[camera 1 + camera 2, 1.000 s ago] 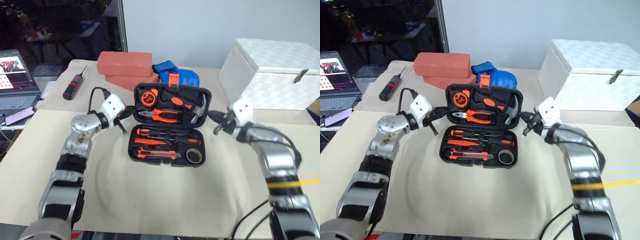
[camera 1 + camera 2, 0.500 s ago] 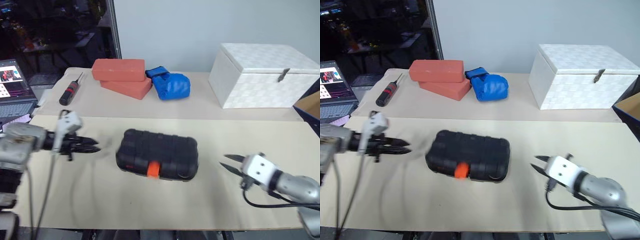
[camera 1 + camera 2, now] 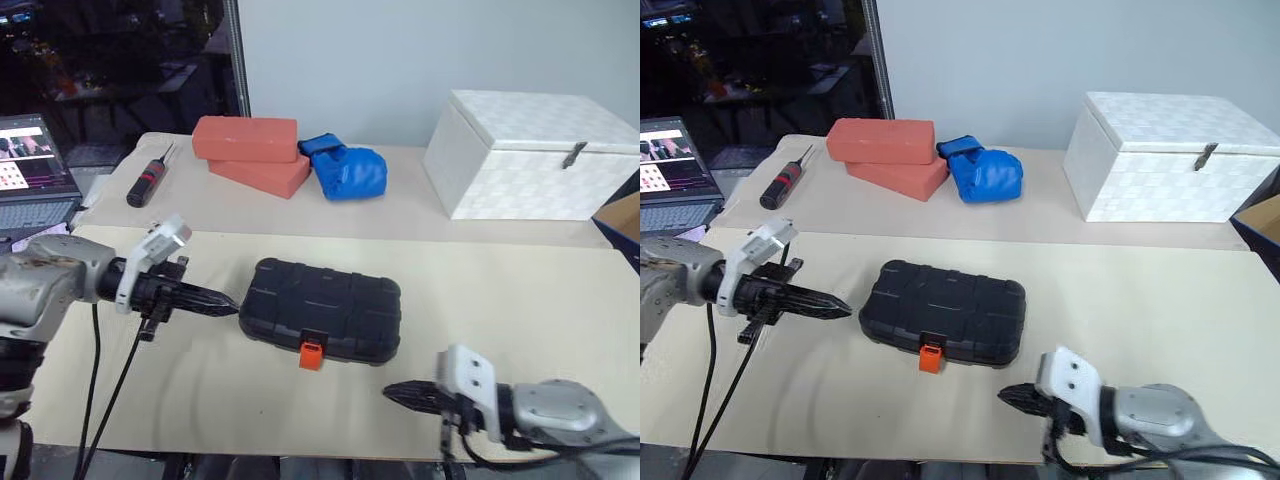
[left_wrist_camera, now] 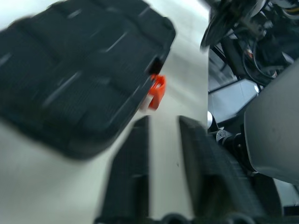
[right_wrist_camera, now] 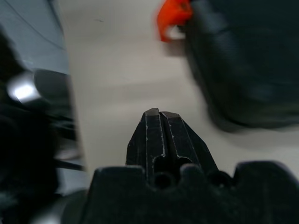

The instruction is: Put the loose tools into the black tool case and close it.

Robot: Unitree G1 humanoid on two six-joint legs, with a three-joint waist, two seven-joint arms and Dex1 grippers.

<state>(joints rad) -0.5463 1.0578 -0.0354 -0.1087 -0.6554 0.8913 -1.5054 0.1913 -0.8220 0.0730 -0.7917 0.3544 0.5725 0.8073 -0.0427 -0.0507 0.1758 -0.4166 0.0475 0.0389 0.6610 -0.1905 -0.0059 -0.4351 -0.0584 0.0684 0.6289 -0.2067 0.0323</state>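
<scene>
The left gripper point(image 3: 228, 301) has its fingers point(image 4: 131, 177) drawn together to a narrow gap and holds nothing; its tips lie just beside the left end of the black tool case point(image 3: 322, 310), and whether they touch it cannot be told. The right gripper point(image 3: 395, 395) has its fingers point(image 5: 161, 140) pressed flat against each other, empty, low over the desk point(image 3: 520, 300) near the case's front right corner and apart from it.

One tool case lies flat and closed in the middle of the desk, its single orange latch point(image 3: 312, 354) at the front edge. Behind it sit two red bricks point(image 3: 250, 150), stacked, one blue glove point(image 3: 348, 170), one white box point(image 3: 535, 155) and one black screwdriver point(image 3: 148, 180) with a red band. One laptop point(image 3: 35, 170) stands at the far left.

A second ago the case stood open with tools in its recesses and both grippers at its lid; half a second ago it was already closed, the fingers spread wider. The left gripper has since moved in toward the case, the right one left and toward the front edge of the desk, and both have closed.
</scene>
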